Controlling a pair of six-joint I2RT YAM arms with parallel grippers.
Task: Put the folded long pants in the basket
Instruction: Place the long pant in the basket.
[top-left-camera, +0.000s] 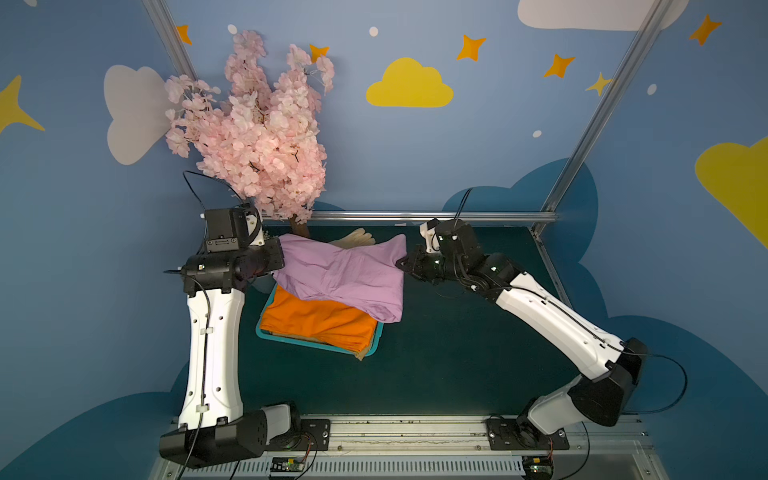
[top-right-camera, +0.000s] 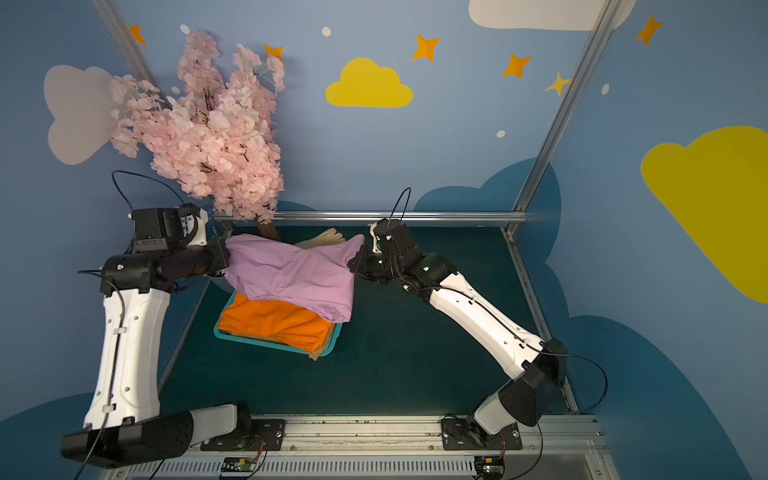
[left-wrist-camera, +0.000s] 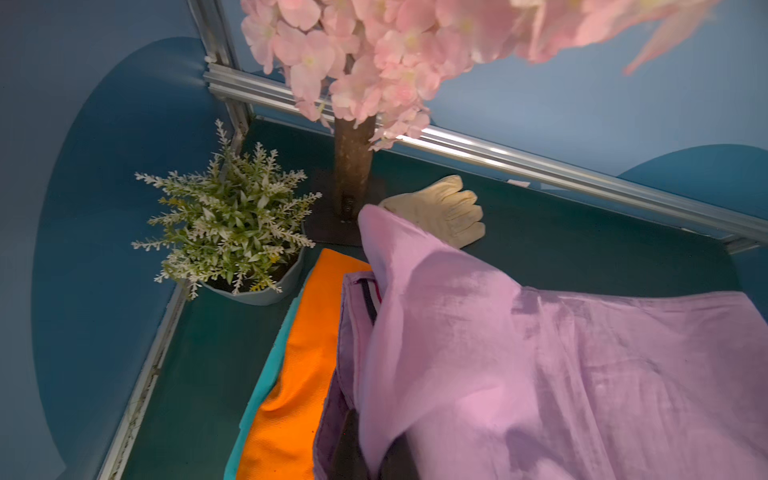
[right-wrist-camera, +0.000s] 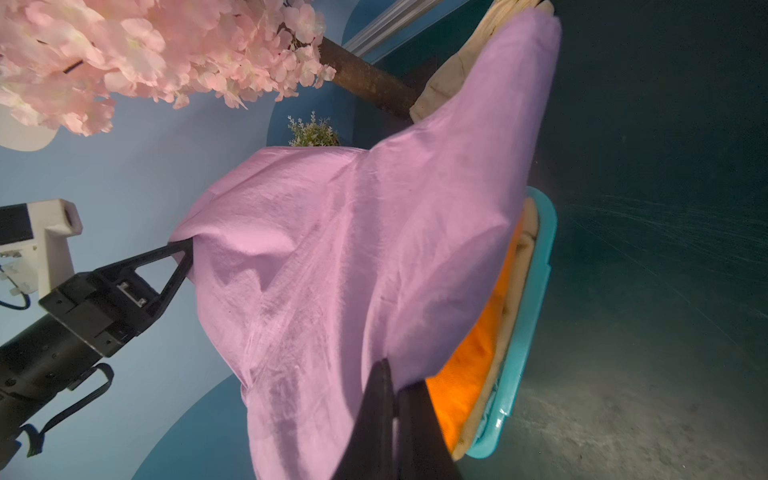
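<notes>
We are holding the lilac pants between our left gripper and right gripper, draping them over the orange pants in the basket.

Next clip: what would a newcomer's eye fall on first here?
The lilac pants hang stretched between the left gripper and the right gripper, both shut on their edges, over the teal basket. The orange pants already lie in the basket, topping the pile. A big pink blossom tree stands at the back left.
</notes>
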